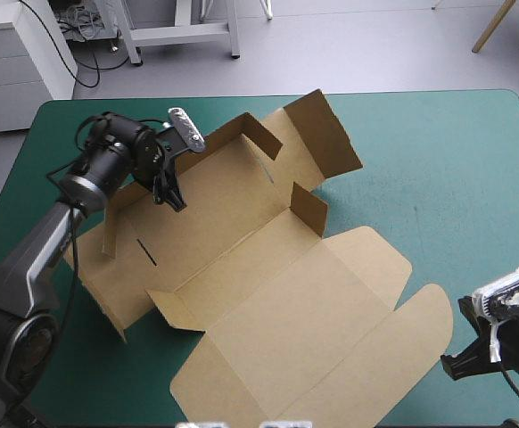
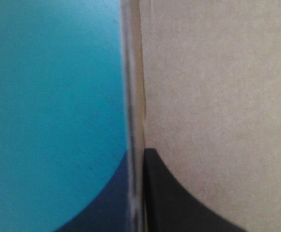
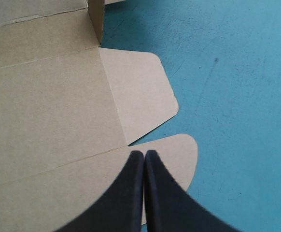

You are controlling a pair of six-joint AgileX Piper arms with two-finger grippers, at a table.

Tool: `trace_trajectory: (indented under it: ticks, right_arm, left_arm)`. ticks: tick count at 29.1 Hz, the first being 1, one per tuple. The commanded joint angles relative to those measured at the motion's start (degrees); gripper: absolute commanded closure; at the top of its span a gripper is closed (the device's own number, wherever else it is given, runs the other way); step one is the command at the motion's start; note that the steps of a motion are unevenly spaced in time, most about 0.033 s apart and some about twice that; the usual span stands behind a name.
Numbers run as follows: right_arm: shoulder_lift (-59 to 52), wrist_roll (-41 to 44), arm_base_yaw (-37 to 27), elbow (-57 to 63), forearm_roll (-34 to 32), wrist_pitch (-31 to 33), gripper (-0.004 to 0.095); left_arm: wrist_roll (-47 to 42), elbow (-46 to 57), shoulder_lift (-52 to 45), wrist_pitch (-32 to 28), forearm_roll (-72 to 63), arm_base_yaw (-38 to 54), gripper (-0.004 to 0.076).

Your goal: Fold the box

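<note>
The brown box [image 1: 268, 294] lies opened out across the middle of the table. Its far-left walls and two small flaps [image 1: 308, 207] stand raised, while the lid with rounded tabs lies flat toward the near right. My left gripper [image 1: 172, 192] is at the box's far-left wall. In the left wrist view it [image 2: 139, 154] is shut on the board's edge [image 2: 133, 72], one black finger on each side. My right gripper [image 1: 460, 364] sits off the box's near-right corner. Its fingers are shut [image 3: 144, 153] with nothing between them, pointing at a rounded tab [image 3: 145, 92].
The teal-green cover [image 1: 438, 160] shows to the right of the box and along the far edge. The near edge of the lid reaches close to the table's front edge.
</note>
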Motion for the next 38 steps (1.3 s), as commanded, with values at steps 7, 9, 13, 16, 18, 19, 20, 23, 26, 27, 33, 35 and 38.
trace_trajectory:
  ticks: [7, 9, 13, 16, 18, 19, 20, 23, 26, 27, 33, 35, 38]
  right_arm:
    - [0.51, -0.32, -0.42, -1.38, -0.92, -3.76, 0.0927]
    - [0.51, -0.32, -0.42, -1.38, -0.92, -3.76, 0.0927]
    - [0.51, -0.32, -0.42, -1.38, -0.92, -3.76, 0.0927]
    - [0.51, -0.32, -0.42, -1.38, -0.92, -3.76, 0.0927]
    - [0.51, -0.32, -0.42, -1.38, -0.92, -3.76, 0.0927]
    - [0.51, -0.32, -0.42, -1.38, -0.92, -3.76, 0.0927]
    - [0.51, -0.32, -0.42, -1.38, -0.92, -3.76, 0.0927]
    - [0.51, 0.00, -0.42, -1.38, -1.52, -3.51, 0.0928]
    - [0.51, 0.00, -0.42, -1.38, -2.16, -3.51, 0.0927]
    - [0.51, 0.00, -0.42, -1.38, -2.28, -3.51, 0.0927]
    - [0.51, 0.00, -0.42, -1.38, -3.81, -3.47, 0.0927]
    - [0.51, 0.61, -0.42, -1.38, -4.06, -3.47, 0.0928]
    - [0.51, 1.85, -0.42, -1.38, -5.35, -3.47, 0.0927]
  left_arm:
    - [0.49, -4.21, 2.87, -10.63, 17.58, -8.81, 0.0734]
    - [1.06, -4.21, 3.18, -12.34, 18.76, -9.90, 0.0734]
    - [-0.93, -4.21, 3.29, -13.35, 21.88, -13.01, 0.0734]
    - [-1.18, -4.21, 3.19, -10.68, 21.77, -16.16, 0.0734]
    - [-0.93, -4.08, 3.08, -10.67, 22.03, -17.82, 0.0734]
    - [-0.94, -3.62, 2.82, -11.27, 22.16, -18.55, 0.0734]
    - [-0.94, -3.01, 2.41, -11.98, 22.45, -19.09, 0.0734]
    - [-2.62, 0.35, 0.62, -13.94, 24.89, -20.84, 0.0734]
    - [-6.31, 5.16, -1.52, -15.70, 30.92, -22.72, 0.0734]
    - [-7.85, 6.40, -2.13, -16.47, 33.13, -23.55, 0.0734]
    - [-20.15, 13.54, -5.77, -21.95, 49.90, -28.47, 0.0734]
    - [-23.30, 15.35, -6.18, -22.68, 54.81, -30.03, 0.0734]
    - [-30.21, 18.10, -6.44, -23.04, 62.91, -32.42, 0.0734]
